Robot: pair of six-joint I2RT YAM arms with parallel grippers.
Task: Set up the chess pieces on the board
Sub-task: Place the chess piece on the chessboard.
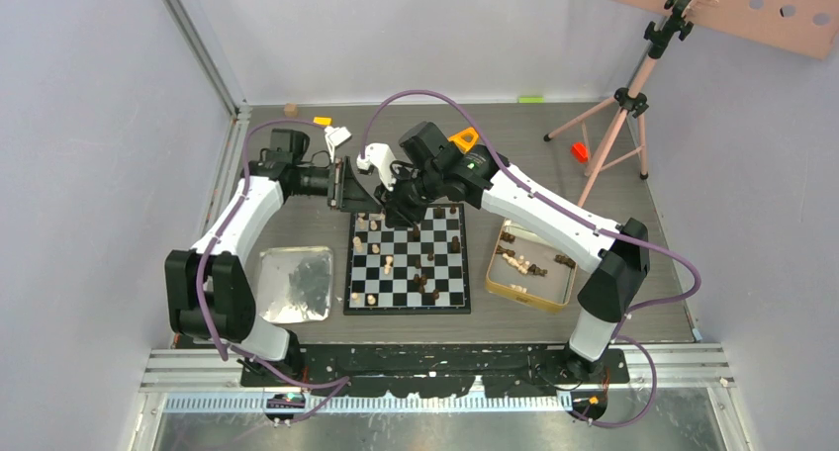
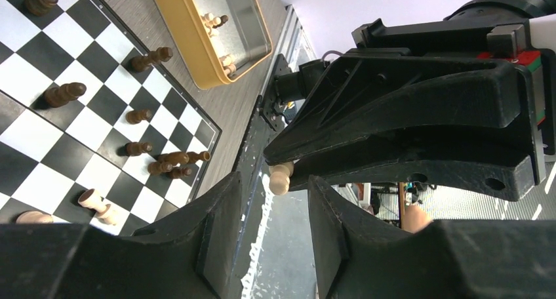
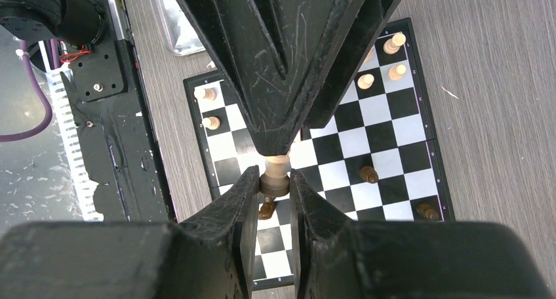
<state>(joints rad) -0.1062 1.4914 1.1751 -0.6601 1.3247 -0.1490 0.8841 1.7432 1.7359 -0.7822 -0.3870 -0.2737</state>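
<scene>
Right wrist view, right gripper (image 3: 274,174) clamped on tan piece (image 3: 276,179), only left wrist view shows left gripper (image 2: 273,191) parted

You have pale lavender walls (image 1: 416,36) behind left end effector (image 1: 352,188) and right end effector (image 1: 402,212), and out to either side of them. Grey wood-grain table (image 1: 534,144) below both. Aluminium frame post (image 1: 198,45) well left of left end effector, slanting up at back corner. Pink tripod stand (image 1: 618,125) well right of right end effector. Pink perforated board (image 1: 732,11) above it. Small orange object (image 1: 579,151) by tripod foot. Green strip (image 1: 530,99) at back wall. Metal rails (image 1: 188,370) along near edge. Your light: soft, even.
</scene>
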